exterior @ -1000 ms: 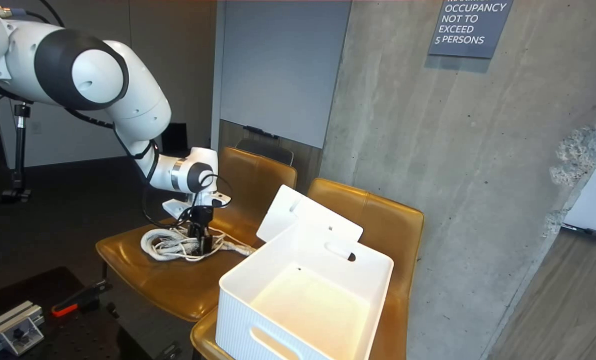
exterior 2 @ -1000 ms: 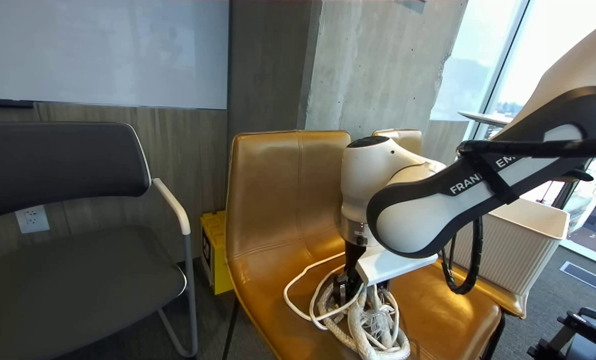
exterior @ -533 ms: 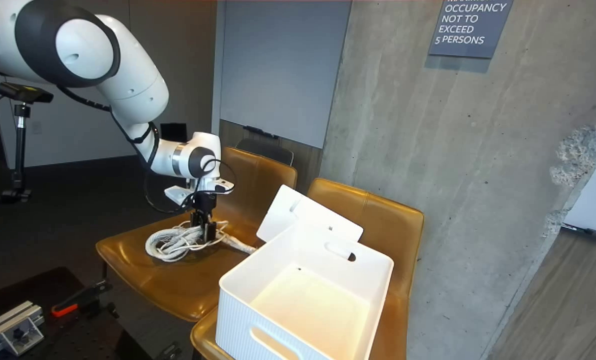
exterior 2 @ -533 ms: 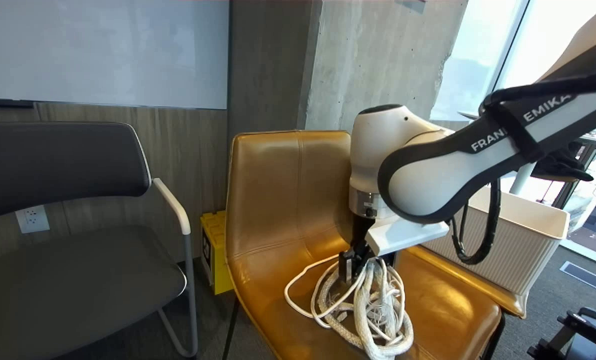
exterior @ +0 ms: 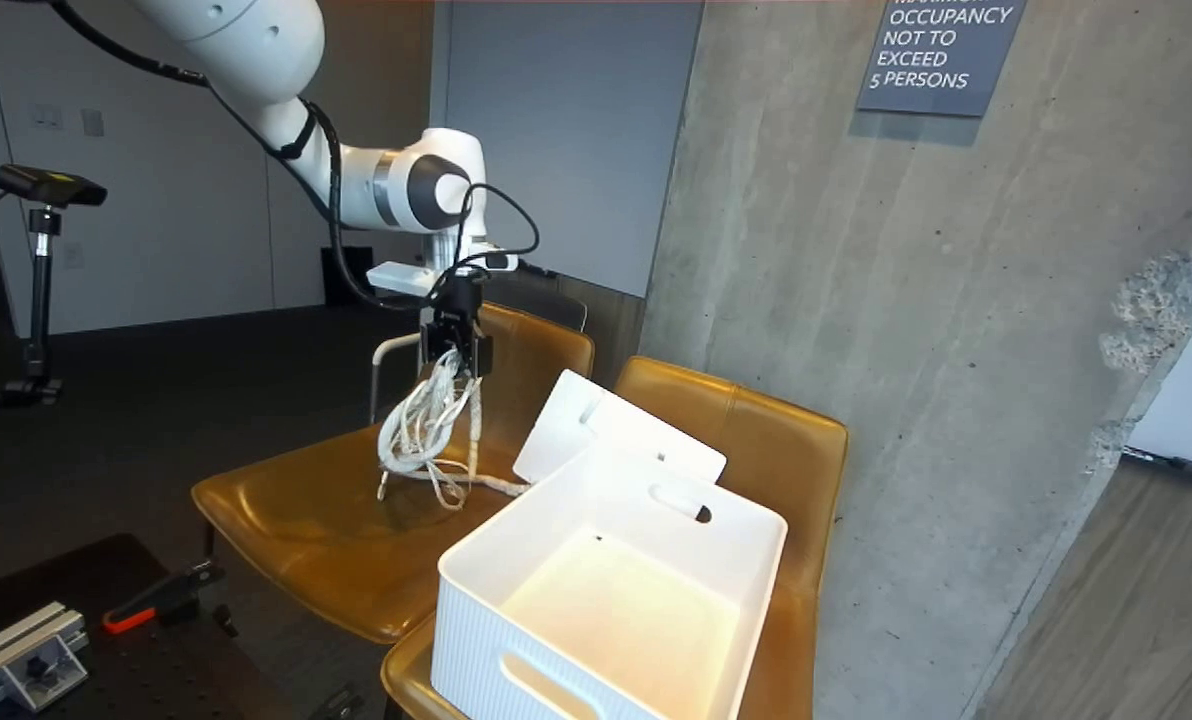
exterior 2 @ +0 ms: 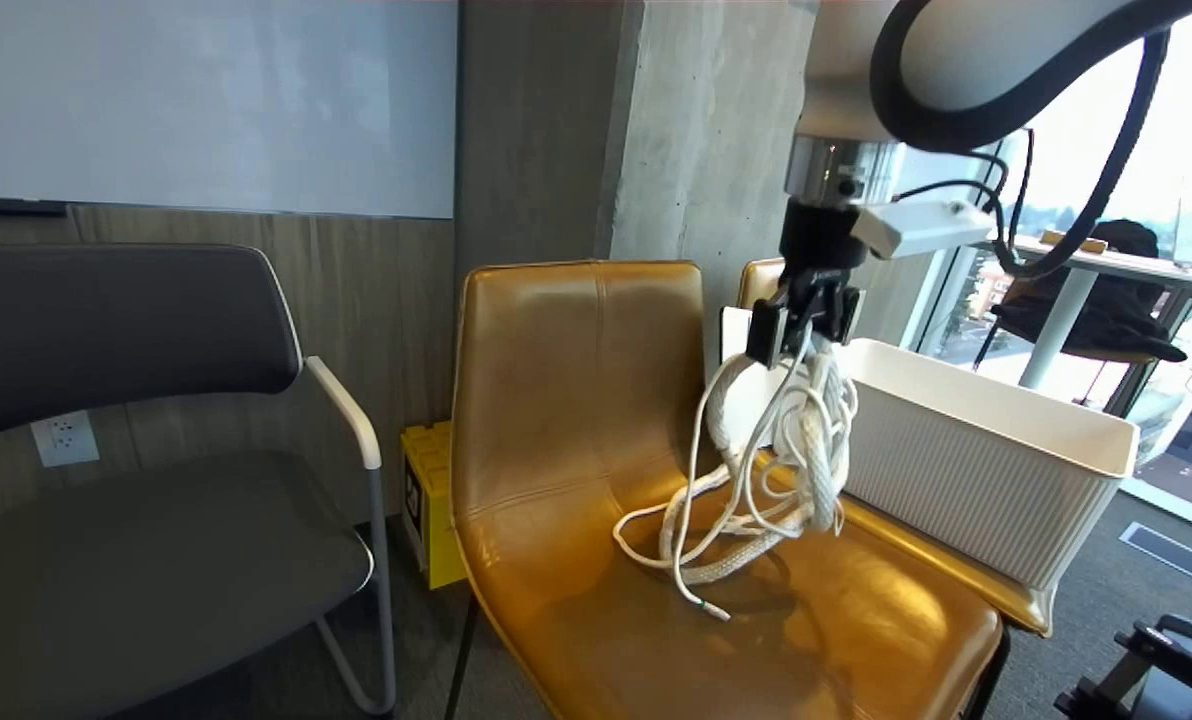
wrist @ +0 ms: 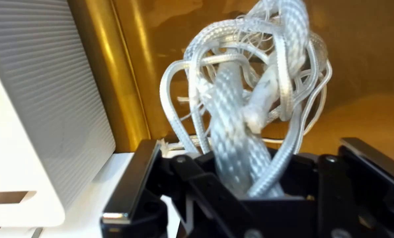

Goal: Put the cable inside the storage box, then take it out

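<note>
The cable (exterior: 423, 425), a tangle of off-white cord, hangs in loops below my gripper (exterior: 456, 355), which is shut on its upper strands. In an exterior view the raised cable (exterior 2: 818, 430) hangs over the tan chair, and its lowest loops trail down to the seat. Seen from the wrist, strands of the cable (wrist: 231, 138) run up between the black fingers (wrist: 131, 185); the gripped spot itself is hidden. The storage box (exterior: 486, 630), white and ribbed, stands beside the cable with its lid (exterior: 561, 425) swung back. Its interior shows nothing inside.
The nearer tan chair seat (exterior 2: 646, 650) lies under the cable, and its backrest (exterior 2: 576, 390) rises behind. A grey chair (exterior 2: 146, 560) stands to the side. A dark table (exterior: 186, 670) carries an aluminium profile (exterior: 21, 655) and a black-and-red clamp (exterior: 161, 600).
My gripper has risen well above the seat, bringing most of the cable up with it from where it lay. The arm has shifted towards the box, which has not moved.
</note>
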Robot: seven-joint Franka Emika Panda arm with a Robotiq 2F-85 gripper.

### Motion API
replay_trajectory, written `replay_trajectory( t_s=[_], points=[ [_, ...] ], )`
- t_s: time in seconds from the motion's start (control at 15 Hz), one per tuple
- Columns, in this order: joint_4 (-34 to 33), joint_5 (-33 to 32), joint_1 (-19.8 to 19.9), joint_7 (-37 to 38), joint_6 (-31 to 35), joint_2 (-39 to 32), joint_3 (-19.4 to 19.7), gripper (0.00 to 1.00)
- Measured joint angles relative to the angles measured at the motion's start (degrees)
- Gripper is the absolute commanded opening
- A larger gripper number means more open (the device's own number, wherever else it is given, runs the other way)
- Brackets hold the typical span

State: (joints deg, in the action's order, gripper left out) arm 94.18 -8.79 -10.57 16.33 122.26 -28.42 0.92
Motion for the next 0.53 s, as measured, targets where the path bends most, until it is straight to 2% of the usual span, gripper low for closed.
replay_trajectory(
  t_s=[0.27,0.53],
  points=[
    [-2.8,-1.9,4.5,-11.2,-5.7,7.1,0.3,0.0],
    [-8.9,-4.3,9.4,-21.6,-9.7,10.8,1.3,0.0]
  ],
)
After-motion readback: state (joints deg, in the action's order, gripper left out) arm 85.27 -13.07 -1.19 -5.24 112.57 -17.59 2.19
